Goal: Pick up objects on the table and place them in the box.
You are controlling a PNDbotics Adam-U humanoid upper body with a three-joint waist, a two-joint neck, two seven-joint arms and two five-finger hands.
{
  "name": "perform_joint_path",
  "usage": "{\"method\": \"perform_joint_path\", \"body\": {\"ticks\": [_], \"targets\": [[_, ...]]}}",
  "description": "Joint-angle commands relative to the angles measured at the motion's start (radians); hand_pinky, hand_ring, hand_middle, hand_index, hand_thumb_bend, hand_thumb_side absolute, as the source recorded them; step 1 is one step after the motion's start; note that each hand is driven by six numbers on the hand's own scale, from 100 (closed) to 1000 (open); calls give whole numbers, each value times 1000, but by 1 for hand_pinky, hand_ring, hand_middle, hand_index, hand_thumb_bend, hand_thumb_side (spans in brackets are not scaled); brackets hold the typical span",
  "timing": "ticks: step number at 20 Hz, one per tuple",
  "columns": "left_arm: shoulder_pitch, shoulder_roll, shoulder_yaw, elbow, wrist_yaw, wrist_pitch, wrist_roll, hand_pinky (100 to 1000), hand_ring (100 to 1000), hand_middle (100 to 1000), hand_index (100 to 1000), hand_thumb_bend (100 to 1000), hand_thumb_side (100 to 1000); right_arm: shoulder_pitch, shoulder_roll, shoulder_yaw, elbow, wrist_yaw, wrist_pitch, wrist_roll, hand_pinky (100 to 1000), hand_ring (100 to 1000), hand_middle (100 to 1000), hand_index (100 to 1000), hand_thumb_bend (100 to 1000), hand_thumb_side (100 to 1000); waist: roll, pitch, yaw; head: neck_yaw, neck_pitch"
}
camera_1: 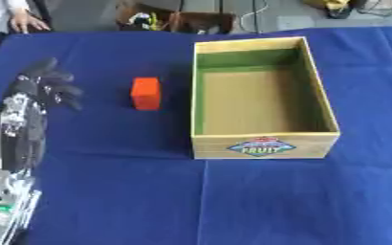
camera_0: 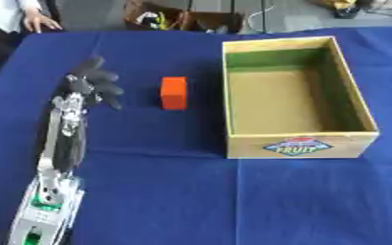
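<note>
- A blue tablecloth (camera_0: pixel 191 201) is spread over the table, with a crease seen running across it in front of the box.
- Nothing is seen standing between the left hand (camera_0: pixel 95 83) and the orange block (camera_0: pixel 173 93); bare cloth lies between them.
- The wooden box (camera_0: pixel 298 145) is set just to the right of the block, apart from it; a "FRUIT" label is carried on its near wall.
- The block is seen as 1 small, upright, bright orange rectangular piece, resting on the cloth.
- The left hand is held above the cloth left of the block, fingers loosely curled and holding nothing.
</note>
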Motion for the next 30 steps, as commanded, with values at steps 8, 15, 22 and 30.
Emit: {"method": "perform_joint_path", "body": {"ticks": [8, 15, 22, 30], "targets": [[-124, 127, 17, -13, -147, 55, -23, 479, 607, 654, 868, 100, 725, 0, -10, -5, -15, 0, 10, 2, 809, 957, 720, 959, 100, 985, 6, -24, -4, -4, 18], [-272, 267, -13, 68, -369, 111, -135, 509, 641, 685, 890, 100, 514, 5, -10, -1, -15, 0, 10, 6, 810, 957, 720, 959, 100, 984, 5, -27, -11, -1, 7], [-403, 350, -48, 169, -519, 98, -350, 623, 760, 781, 961, 100, 498, 11, -8, 1, -15, 5, 11, 9, 810, 957, 719, 960, 100, 985, 6, -28, -9, 0, 27], [-566, 430, -107, 343, -568, -36, -681, 716, 859, 879, 1000, 100, 732, 19, -11, 7, -15, 15, 11, 16, 810, 957, 719, 959, 100, 984, 12, -26, -14, 1, 39]]}}
